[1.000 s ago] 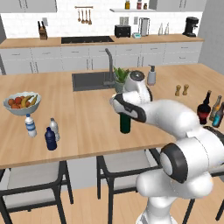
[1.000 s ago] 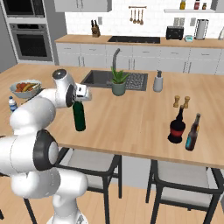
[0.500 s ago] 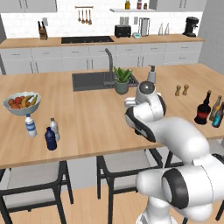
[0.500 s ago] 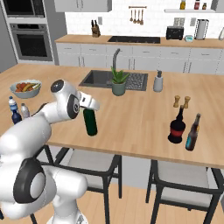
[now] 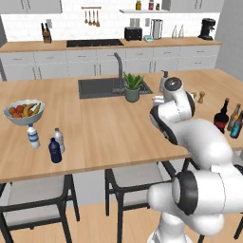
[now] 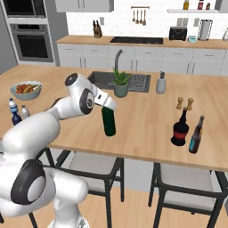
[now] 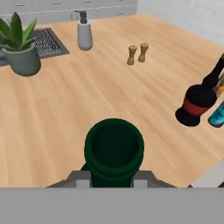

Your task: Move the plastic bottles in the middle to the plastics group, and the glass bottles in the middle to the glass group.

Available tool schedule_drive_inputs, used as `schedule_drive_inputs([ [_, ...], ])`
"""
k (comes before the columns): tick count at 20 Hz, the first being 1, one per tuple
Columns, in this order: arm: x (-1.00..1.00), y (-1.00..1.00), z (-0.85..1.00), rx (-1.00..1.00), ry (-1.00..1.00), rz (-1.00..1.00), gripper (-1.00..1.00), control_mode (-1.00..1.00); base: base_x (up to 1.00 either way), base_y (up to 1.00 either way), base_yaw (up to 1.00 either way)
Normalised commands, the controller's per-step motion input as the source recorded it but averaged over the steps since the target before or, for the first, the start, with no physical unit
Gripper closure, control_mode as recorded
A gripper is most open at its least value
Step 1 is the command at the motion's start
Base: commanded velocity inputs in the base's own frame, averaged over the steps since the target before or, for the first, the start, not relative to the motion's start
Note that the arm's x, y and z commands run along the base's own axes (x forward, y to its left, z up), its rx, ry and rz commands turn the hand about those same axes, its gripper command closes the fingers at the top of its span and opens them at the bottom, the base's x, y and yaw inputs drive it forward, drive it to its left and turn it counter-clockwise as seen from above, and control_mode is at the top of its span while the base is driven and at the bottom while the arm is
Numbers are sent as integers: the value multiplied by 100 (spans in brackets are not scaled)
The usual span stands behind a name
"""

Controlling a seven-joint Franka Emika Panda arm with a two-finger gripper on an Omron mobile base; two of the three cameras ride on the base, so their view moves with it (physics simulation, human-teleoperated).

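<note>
- Carrying the green wine bottle (image 6: pixel 108 122) by its neck: the gripper (image 6: pixel 105 106) is pinched tight on the bottle just below the mouth, and the bottle hangs upright under it, its base seemingly just clear of the wooden counter (image 6: pixel 147 116).
- From the hand view the bottle's open mouth (image 7: pixel 114 147) sits directly between the finger tips, right under the camera.
- Ahead of the gripper and off to its right stands the glass group: the squat black bottle with a red band (image 7: pixel 195 106) already there, the teal-blue bottle (image 7: pixel 216 115) touching or just beside it, and an amber-brown bottle (image 6: pixel 197 132) close by.
- Well behind the gripper, at the far end of the counter, the small clear greyish bottle (image 5: pixel 58 139) stands among the plastics.
- Step in hand, as I judge it: ferrying the green bottle to the glass group.
- Next move calls for travelling on toward the black bottle, keeping the load upright, setting it down just beside the group without knocking a neighbour, then spreading the fingers.
</note>
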Motion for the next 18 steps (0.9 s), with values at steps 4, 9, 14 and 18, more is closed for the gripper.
schedule_drive_inputs([
  [4,-2,-77,-17,3,0,-13,100,-100,0,0,0],
  [9,-3,-79,-33,0,0,-10,100,-100,0,0,0],
  [14,0,-90,-14,0,0,-10,100,-100,0,0,0],
  [18,0,-78,0,0,0,-10,100,-100,0,0,0],
])
